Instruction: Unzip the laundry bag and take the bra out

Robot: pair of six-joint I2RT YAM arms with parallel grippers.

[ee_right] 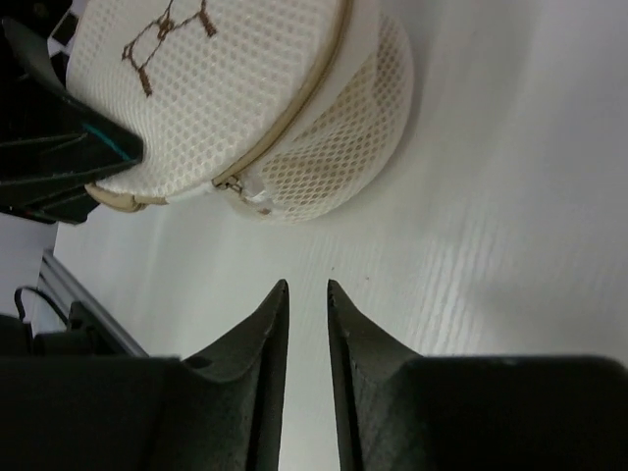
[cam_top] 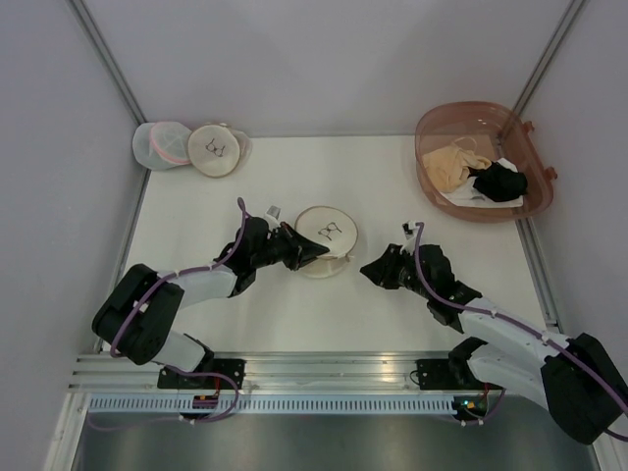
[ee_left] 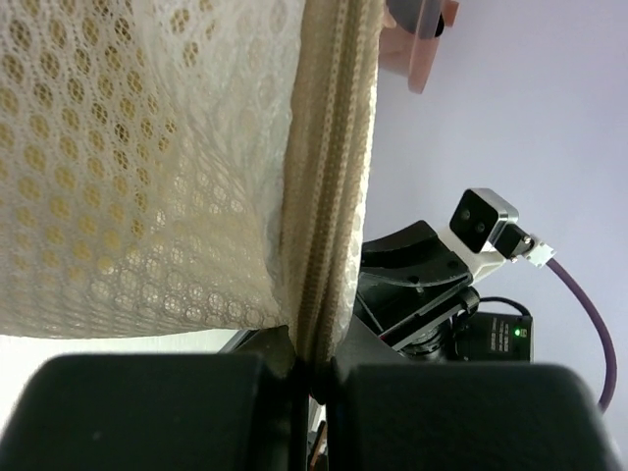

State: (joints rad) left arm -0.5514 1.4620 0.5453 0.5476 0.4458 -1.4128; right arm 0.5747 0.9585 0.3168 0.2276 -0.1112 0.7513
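Note:
The laundry bag (cam_top: 327,235), a round cream mesh disc with a small bra drawing, lies mid-table. My left gripper (cam_top: 310,252) is shut on its near-left rim. In the left wrist view the jaws (ee_left: 312,368) pinch the beige zipper band (ee_left: 329,196), and a yellowish tint shows through the mesh (ee_left: 128,167). The bra itself is hidden inside. My right gripper (cam_top: 369,271) is a little right of the bag, narrowly open and empty. In the right wrist view its tips (ee_right: 306,285) hover over bare table short of the bag (ee_right: 226,88), whose small white zipper tab (ee_right: 257,194) faces them.
A second cream bag with a bra drawing (cam_top: 214,150) and a white mesh bag with pink trim (cam_top: 161,144) lie at the back left. A brown plastic basket (cam_top: 432,126) at the back right holds a pale beige garment (cam_top: 449,165) and a black garment (cam_top: 497,182).

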